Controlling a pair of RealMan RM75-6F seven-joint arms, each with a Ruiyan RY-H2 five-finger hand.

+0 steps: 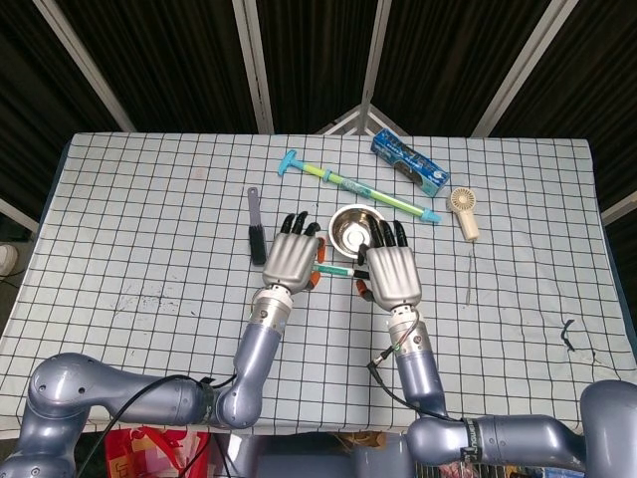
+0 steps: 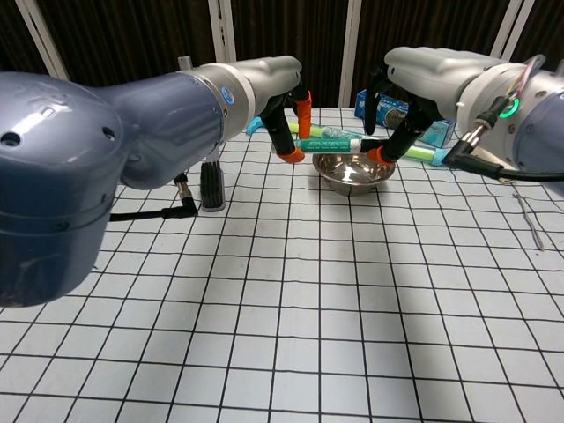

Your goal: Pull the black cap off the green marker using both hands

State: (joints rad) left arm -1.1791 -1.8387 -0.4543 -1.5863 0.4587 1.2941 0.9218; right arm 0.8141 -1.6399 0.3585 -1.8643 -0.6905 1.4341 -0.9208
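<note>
While both arms reached in from the near edge of the table (image 1: 149,199), the two hands met close to its centre, above the checked cloth. The left hand (image 1: 291,255) pinched the green marker (image 2: 330,144) at its left end, holding it level in the air. The right hand (image 1: 393,273) sat just beside it at 3 o'clock, its orange-tipped fingers (image 2: 379,155) closed around the black cap (image 2: 373,143) on the marker's right end. In the chest view the cap was on the marker, with no gap visible between them. In the head view only a short stretch of the marker showed between the two hands; the rest was hidden beneath them.

A steel bowl (image 1: 350,225) stood on the cloth directly beyond the hands, at 12 o'clock from them, and in the chest view the marker hung just above its rim. A black brush (image 1: 256,228) lay at 10 o'clock from the left hand, near it. A long green and blue stick tool (image 1: 354,186) lay aslant beyond the bowl. A blue box (image 1: 409,161) rested at 1 o'clock, toward the far edge, and a small cream handheld fan (image 1: 463,211) lay at 2 o'clock, well apart from the hands. A thin metal rod (image 1: 470,278) lay at 3 o'clock from the right hand
</note>
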